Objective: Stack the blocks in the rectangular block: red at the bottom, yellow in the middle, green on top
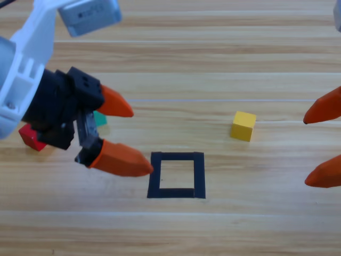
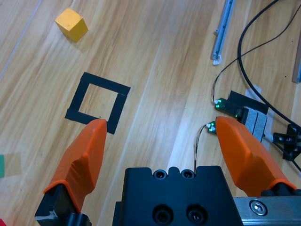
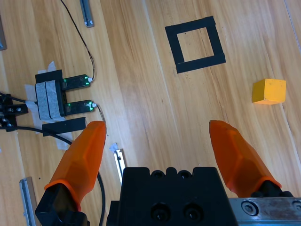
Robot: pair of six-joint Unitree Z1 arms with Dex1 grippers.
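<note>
The left gripper hangs over the left side of the worktop, and its fingers are wide apart with nothing in them. Its lower finger tip is just beside the left edge of the black tape square. The square has only bare wood inside. The red cube sits at the far left, partly hidden under the arm. The green cube peeks out beside the gripper's black body. The yellow cube stands alone, up and to the right of the square, with open wood all around it. The right gripper waits at the right edge, its fingers wide apart and holding nothing.
</note>
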